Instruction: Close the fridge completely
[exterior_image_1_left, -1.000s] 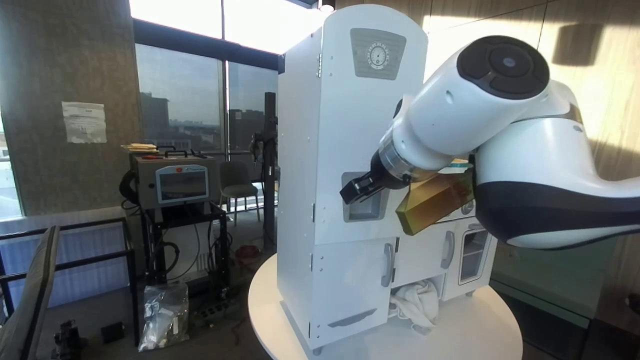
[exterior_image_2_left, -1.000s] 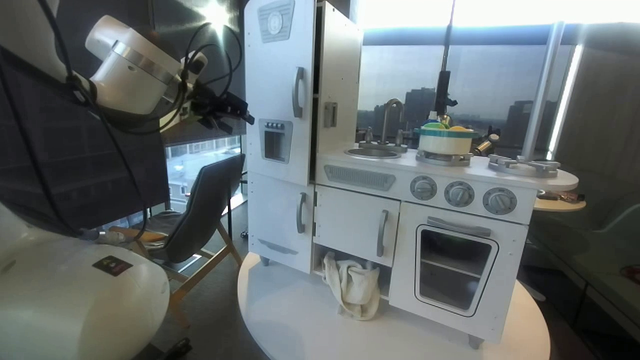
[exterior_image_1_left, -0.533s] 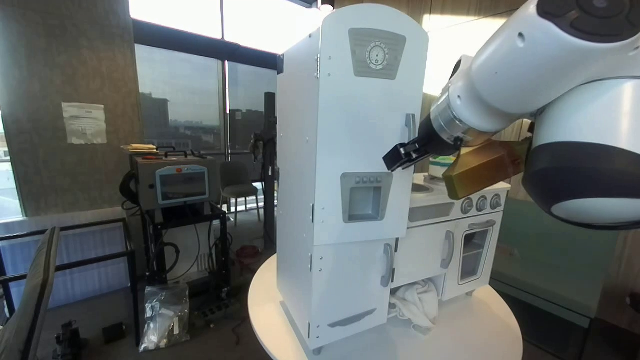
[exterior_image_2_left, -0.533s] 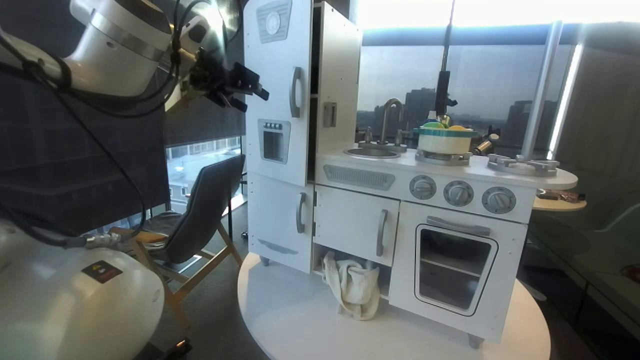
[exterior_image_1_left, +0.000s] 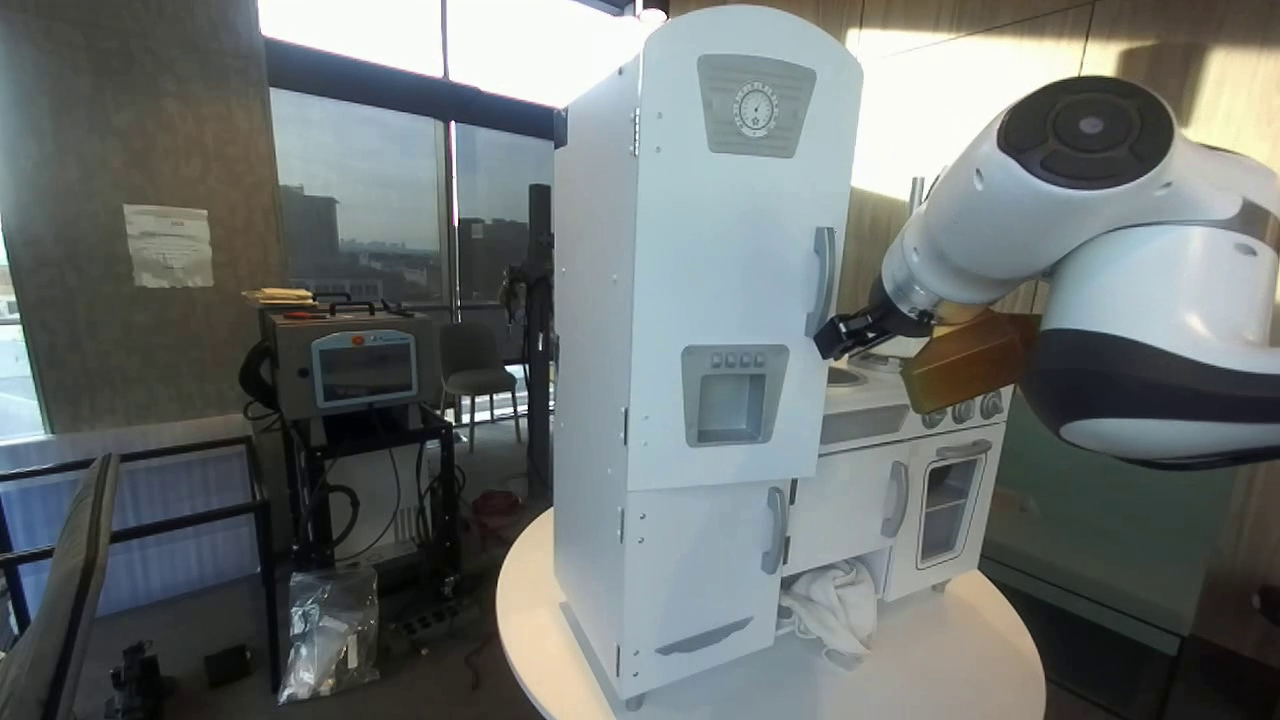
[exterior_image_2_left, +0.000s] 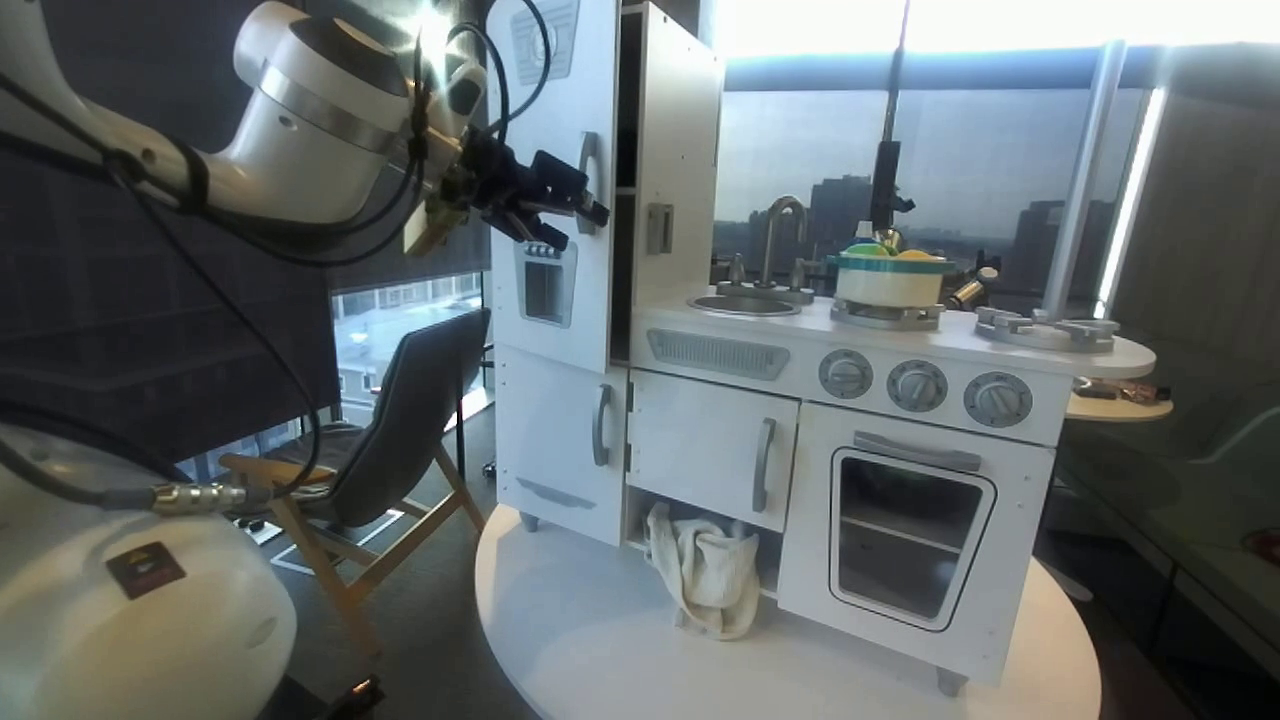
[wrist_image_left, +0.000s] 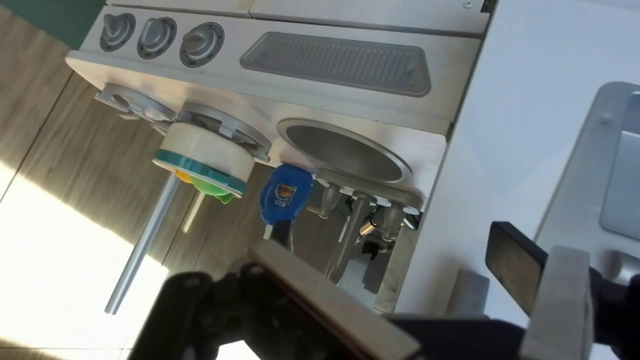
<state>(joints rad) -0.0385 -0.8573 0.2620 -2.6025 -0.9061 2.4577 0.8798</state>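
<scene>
The tall white fridge's upper door (exterior_image_1_left: 740, 270) hangs slightly ajar. In an exterior view a dark gap shows between this door (exterior_image_2_left: 600, 85) and the fridge's side panel (exterior_image_2_left: 680, 140). The lower door (exterior_image_1_left: 700, 560) looks shut. My gripper, in both exterior views (exterior_image_1_left: 835, 340) (exterior_image_2_left: 577, 222), is in front of the upper door's free edge, beside the lower end of the grey handle (exterior_image_1_left: 823, 280). In the wrist view my gripper (wrist_image_left: 430, 280) is open, its fingers well apart. The handle (wrist_image_left: 467, 295) shows between them; whether anything touches cannot be told.
The lower stove section (exterior_image_2_left: 880, 350) adjoins the fridge, with a sink (exterior_image_2_left: 745, 304), tall faucet (exterior_image_2_left: 785, 225) and a teal-rimmed pot (exterior_image_2_left: 890, 285) on top. A cloth (exterior_image_2_left: 710, 575) hangs from the lower shelf. All stands on a round white table (exterior_image_2_left: 620, 650).
My gripper has moved from in front of the dispenser panel, up and across to the door's handle side. The upper door's gap has grown slightly wider.
</scene>
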